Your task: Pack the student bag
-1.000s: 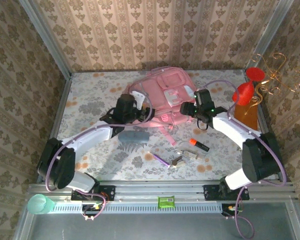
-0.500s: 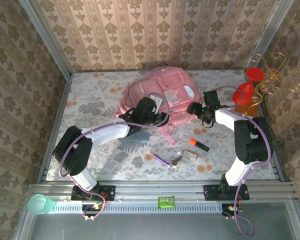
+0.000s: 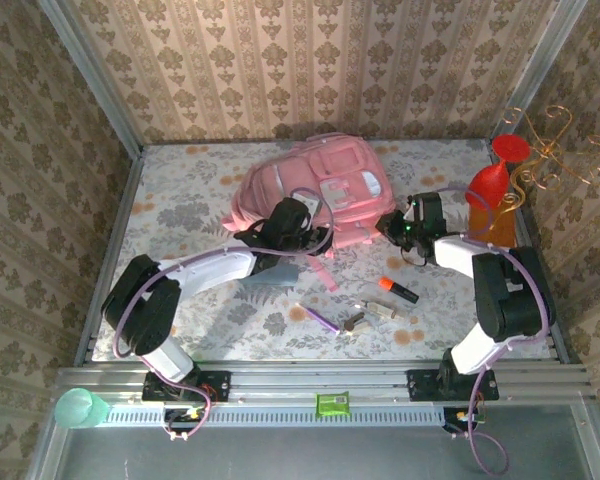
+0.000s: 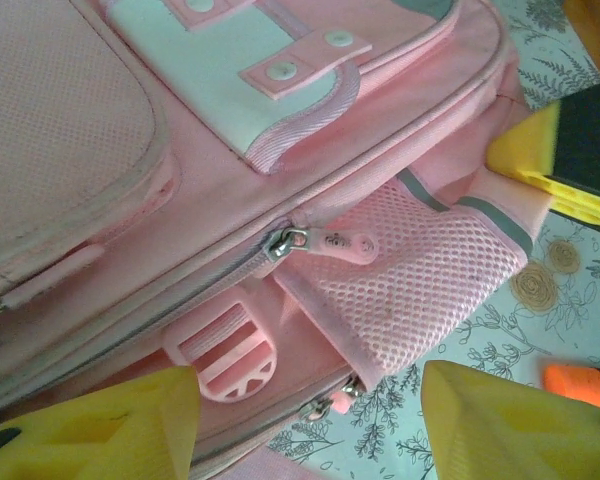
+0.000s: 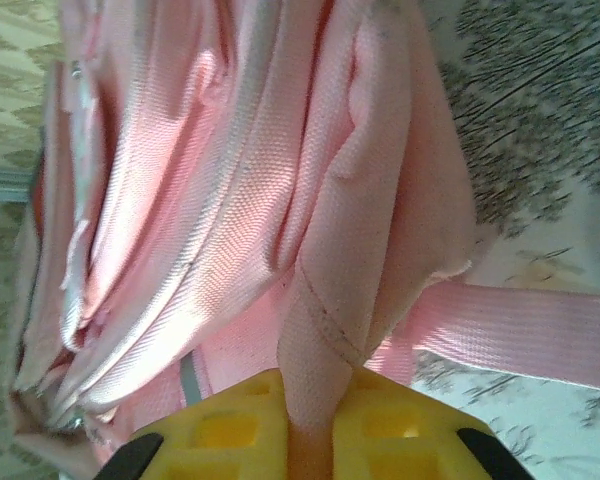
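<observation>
The student bag (image 3: 315, 185), a big pink backpack with light patches, lies at the back middle of the table. My left gripper (image 3: 298, 232) hovers open over its near edge. Its yellow fingers (image 4: 90, 425) straddle a pink buckle (image 4: 225, 352), close to a zip pull (image 4: 320, 243) and a mesh pocket (image 4: 410, 280). My right gripper (image 3: 392, 222) is at the bag's right side. In the right wrist view the right gripper (image 5: 315, 400) is shut on a fold of the bag's pink fabric (image 5: 330, 300).
On the cloth in front of the bag lie an orange-capped marker (image 3: 397, 290), a purple pen (image 3: 320, 318), a small metal item (image 3: 368, 313) and a grey-blue pouch (image 3: 277, 273). A red ornament on a brown stand (image 3: 492, 195) stands at the right edge.
My right gripper has closed on the bag's fabric at its right side. The left gripper has moved right, over the bag's near edge. The bag has shifted slightly left.
</observation>
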Tool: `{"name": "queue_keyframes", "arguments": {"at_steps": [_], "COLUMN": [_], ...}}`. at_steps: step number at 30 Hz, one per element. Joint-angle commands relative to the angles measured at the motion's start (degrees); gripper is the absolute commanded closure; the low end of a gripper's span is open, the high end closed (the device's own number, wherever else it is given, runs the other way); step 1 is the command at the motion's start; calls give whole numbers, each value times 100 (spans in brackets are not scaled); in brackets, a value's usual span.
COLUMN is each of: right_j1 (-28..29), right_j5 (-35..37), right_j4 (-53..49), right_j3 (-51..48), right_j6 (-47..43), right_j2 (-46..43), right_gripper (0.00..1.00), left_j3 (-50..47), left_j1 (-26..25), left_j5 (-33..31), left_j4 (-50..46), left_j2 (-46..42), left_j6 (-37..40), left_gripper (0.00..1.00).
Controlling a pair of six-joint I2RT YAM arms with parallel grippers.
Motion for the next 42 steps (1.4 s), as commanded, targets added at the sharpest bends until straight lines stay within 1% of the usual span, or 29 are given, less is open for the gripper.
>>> {"name": "queue_keyframes", "arguments": {"at_steps": [1, 6, 11, 15, 20, 26, 32, 38, 42], "right_j1": [333, 738, 1047, 1140, 1240, 1332, 1339, 1339, 1339], "right_j5": [-160, 274, 577, 609, 679, 732, 824, 916, 986], "right_j4": [810, 837, 831, 800, 865, 963, 935, 890, 780], "right_j3": [-104, -223, -256, -247, -330, -387, -414, -381, -311], "right_j6": [314, 310, 188, 144, 147, 212, 163, 102, 1], "right_j2": [-533, -870, -1018, -1019, -1002, -1019, -1019, -1019, -1019], "right_gripper": [89, 91, 92, 92, 92, 92, 93, 93, 93], "left_j3": [-77, 61, 416, 550, 996, 1169, 1318, 1306, 931], "left_j1": [-30, -18, -33, -26, -34, -112, -241, -287, -303], "left_j5": [-226, -432, -789, -1242, -1269, -1948, -2377, -2177, -1907], "left_j4": [-270, -474, -858, -947, -1163, -1330, -1601, -1643, -1433], "left_j2": [-166, -196, 68, 192, 494, 771, 1039, 1129, 838], "left_j6": [-238, -311, -259, -241, -267, -373, -258, -330, -505], "left_gripper": [40, 40, 40, 40, 41, 39, 36, 34, 34]}}
